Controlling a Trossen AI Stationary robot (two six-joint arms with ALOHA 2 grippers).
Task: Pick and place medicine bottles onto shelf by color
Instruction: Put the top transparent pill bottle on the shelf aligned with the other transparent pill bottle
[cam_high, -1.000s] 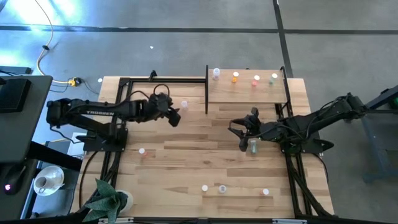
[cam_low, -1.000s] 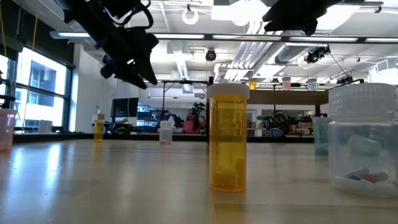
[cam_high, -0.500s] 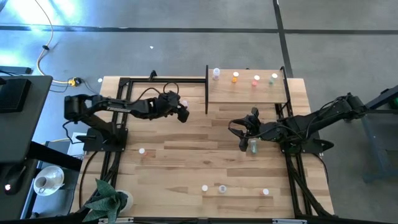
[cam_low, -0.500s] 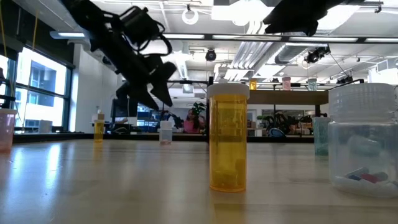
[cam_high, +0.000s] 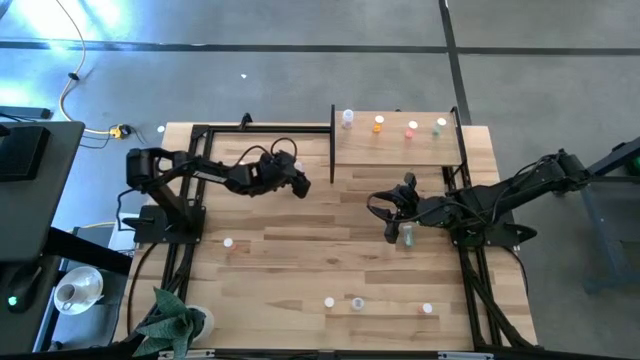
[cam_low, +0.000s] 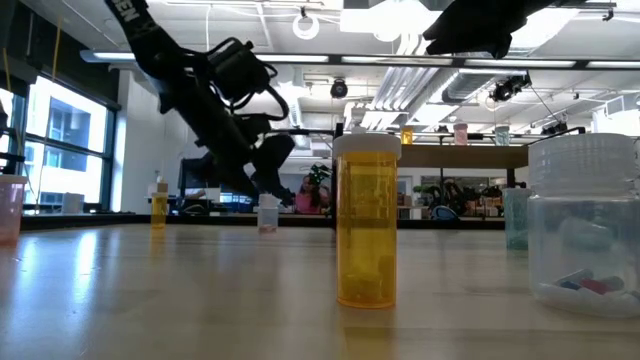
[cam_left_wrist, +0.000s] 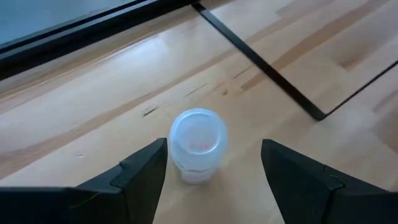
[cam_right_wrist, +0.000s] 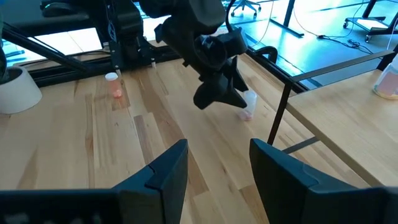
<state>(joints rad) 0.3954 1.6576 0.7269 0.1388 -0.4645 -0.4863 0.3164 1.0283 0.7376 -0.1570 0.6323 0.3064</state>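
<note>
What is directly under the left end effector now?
A clear bottle with a white cap stands upright on the wooden tabletop, between the open fingers of the left end effector. Something pinkish shows faintly through the cap; the contents cannot be told.

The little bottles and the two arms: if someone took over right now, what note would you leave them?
Left gripper: open, fingers either side of a small clear white-capped bottle standing on the plank tabletop near the shelf's black post; not gripped yet.
Right gripper: open, holding nothing, waiting mid-table beside a greenish bottle.
Done: four bottles stand along the far edge of the pale-wood shelf.
Left: several bottles are loose on the table, including three near the front edge.
</note>
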